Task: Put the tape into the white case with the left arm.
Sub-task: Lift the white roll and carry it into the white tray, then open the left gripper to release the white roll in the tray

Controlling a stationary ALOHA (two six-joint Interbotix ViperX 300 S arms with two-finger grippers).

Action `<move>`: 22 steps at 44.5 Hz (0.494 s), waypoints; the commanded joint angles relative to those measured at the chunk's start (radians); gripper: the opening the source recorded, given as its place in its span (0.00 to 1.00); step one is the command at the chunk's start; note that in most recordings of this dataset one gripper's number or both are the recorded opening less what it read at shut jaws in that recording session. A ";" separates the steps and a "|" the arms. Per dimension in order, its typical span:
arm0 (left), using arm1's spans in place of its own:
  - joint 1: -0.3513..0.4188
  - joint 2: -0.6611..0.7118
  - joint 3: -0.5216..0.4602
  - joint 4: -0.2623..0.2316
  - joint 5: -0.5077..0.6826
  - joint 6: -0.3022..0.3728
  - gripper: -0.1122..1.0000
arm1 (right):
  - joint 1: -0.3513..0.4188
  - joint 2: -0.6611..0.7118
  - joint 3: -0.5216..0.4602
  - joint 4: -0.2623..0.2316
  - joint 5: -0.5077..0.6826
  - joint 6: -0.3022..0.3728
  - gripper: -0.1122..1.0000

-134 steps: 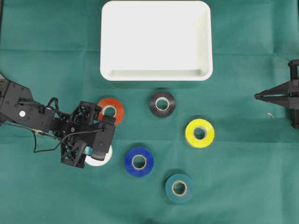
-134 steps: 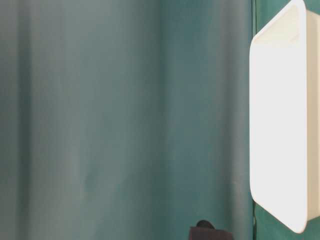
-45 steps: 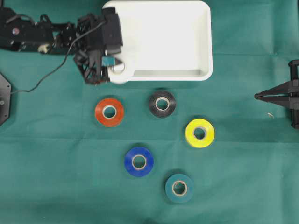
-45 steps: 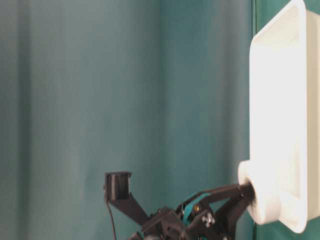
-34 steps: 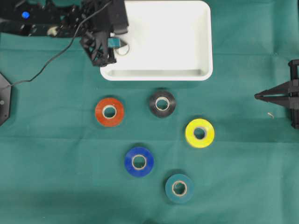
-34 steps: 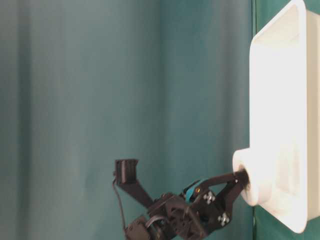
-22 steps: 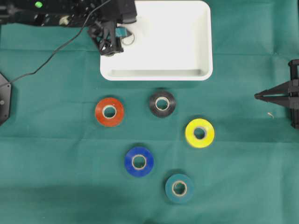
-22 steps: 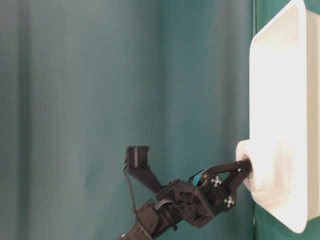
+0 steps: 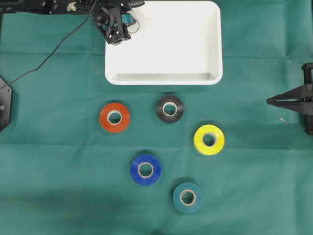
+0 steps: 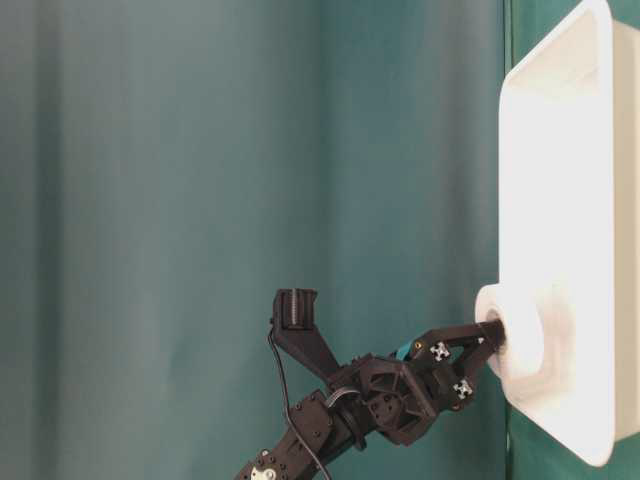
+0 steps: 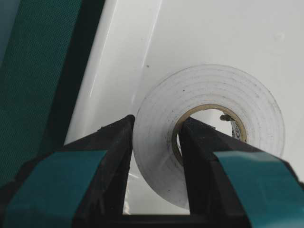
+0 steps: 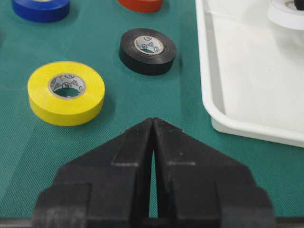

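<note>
The white tape point(image 11: 209, 133) sits clamped in the left claw point(image 11: 154, 166), one finger through its core, one outside, inside the white case point(image 9: 195, 49) near its far-left corner.

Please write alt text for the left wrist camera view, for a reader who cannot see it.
The left claw grips a white tape roll, one finger outside the roll and one through its core, over the white case. Green cloth shows at the left edge.

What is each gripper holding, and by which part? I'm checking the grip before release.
The left gripper pinches the white tape roll through its wall, one finger inside the core. The right gripper holds nothing.
</note>
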 commanded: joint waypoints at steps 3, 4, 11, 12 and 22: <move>0.000 -0.015 -0.014 0.002 -0.003 0.012 0.35 | 0.000 0.006 -0.009 0.000 -0.005 0.002 0.02; 0.000 -0.015 -0.012 0.002 -0.003 0.014 0.35 | -0.002 0.006 -0.011 0.000 -0.005 0.002 0.02; 0.000 -0.017 -0.009 0.002 -0.003 0.020 0.35 | 0.000 0.006 -0.011 0.000 -0.006 0.002 0.02; 0.000 -0.017 -0.009 0.002 -0.003 0.020 0.36 | 0.000 0.005 -0.011 0.000 -0.006 0.002 0.02; 0.000 -0.028 0.002 0.002 -0.005 0.018 0.85 | 0.000 0.006 -0.009 0.000 -0.006 0.002 0.02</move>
